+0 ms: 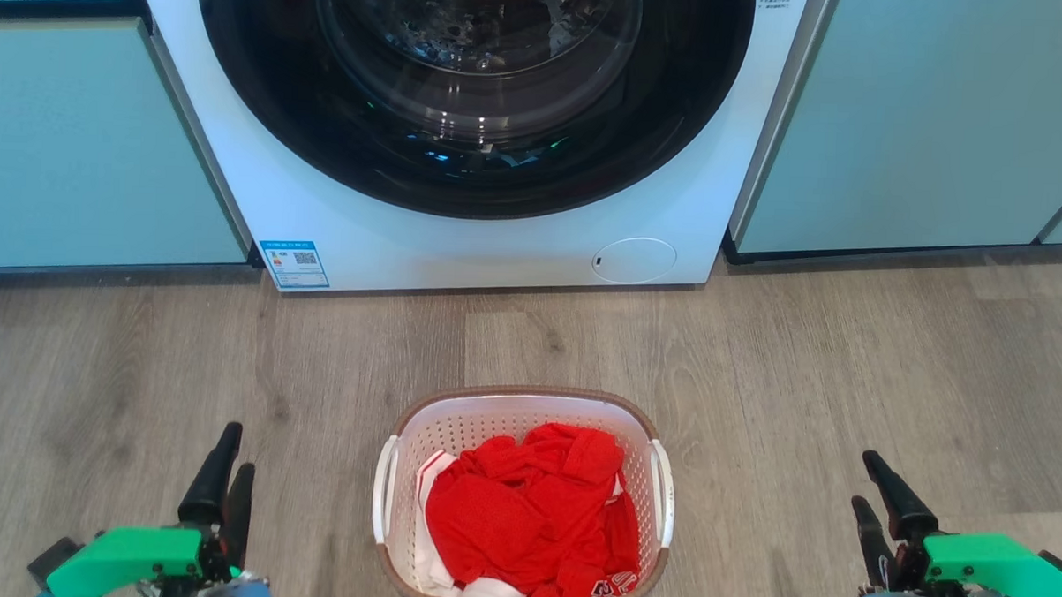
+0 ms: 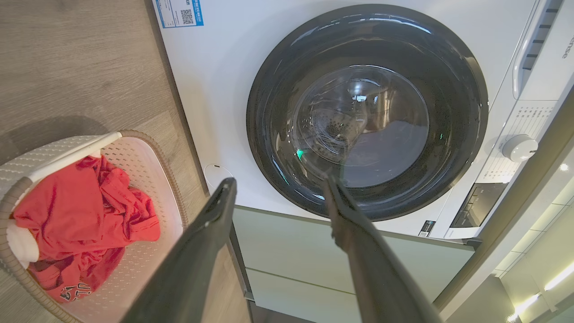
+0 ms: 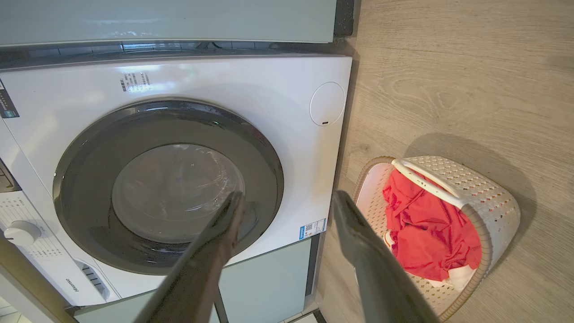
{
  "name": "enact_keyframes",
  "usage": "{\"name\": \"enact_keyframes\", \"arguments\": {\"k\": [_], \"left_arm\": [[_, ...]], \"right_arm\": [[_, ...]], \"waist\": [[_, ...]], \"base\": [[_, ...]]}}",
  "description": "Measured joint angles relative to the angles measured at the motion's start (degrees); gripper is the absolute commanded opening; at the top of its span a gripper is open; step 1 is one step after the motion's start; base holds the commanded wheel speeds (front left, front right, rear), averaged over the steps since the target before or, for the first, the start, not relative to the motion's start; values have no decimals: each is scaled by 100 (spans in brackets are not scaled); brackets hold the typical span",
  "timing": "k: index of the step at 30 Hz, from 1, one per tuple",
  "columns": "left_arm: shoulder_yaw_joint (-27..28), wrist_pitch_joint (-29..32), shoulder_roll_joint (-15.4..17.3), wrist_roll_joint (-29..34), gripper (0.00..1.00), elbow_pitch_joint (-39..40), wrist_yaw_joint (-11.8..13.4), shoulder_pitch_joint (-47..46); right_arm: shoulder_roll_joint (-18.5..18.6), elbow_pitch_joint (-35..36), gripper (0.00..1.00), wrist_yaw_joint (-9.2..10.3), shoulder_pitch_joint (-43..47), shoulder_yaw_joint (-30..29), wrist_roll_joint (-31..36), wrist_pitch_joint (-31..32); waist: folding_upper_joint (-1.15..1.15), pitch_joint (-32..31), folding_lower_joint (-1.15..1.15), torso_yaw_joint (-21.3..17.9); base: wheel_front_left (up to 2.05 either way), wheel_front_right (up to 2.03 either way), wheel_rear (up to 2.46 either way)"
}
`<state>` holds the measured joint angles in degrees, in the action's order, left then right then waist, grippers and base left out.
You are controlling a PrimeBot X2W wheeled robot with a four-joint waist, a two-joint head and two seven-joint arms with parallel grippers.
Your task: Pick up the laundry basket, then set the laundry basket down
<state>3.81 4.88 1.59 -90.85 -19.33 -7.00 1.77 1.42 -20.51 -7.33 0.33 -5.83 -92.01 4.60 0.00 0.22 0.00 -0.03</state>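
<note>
**Laundry basket point(image 1: 528, 393) sits on the floor point(image 1: 846, 389) before the washing machine point(image 1: 497, 244), untouched.**
Left gripper point(image 1: 236, 452) and right gripper point(image 1: 865, 480) flank it, both spread wide and empty. The basket looks light and stiff; its white side handles point(image 1: 385, 488) likely offer the surest hold.

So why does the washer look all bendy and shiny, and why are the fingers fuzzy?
Head view: sharp, evenly lit, with room lights reflecting in the washer glass. Left wrist view: the wide-angle lens bows the washer's edges, and the fingers sit too close to focus, so they blur. Right wrist view: the same bending and soft fingers; the basket throws a soft shadow on the floor.
</note>
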Motion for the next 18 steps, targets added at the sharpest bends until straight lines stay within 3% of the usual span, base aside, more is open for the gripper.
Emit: {"name": "enact_keyframes", "arguments": {"k": [10, 18], "left_arm": [[-122, -190, 1, 678, 100, 322, 137, -6], [-341, -303, 2, 1645, 100, 594, 309, -65]], "right_arm": [[0, 191, 100, 0, -1, 11, 611, -168], [1, 424, 100, 0, -12, 101, 1384, -293]], "waist": [[0, 16, 0, -8], [0, 38, 0, -13]], "base": [[0, 0, 0], [0, 0, 0]]}}
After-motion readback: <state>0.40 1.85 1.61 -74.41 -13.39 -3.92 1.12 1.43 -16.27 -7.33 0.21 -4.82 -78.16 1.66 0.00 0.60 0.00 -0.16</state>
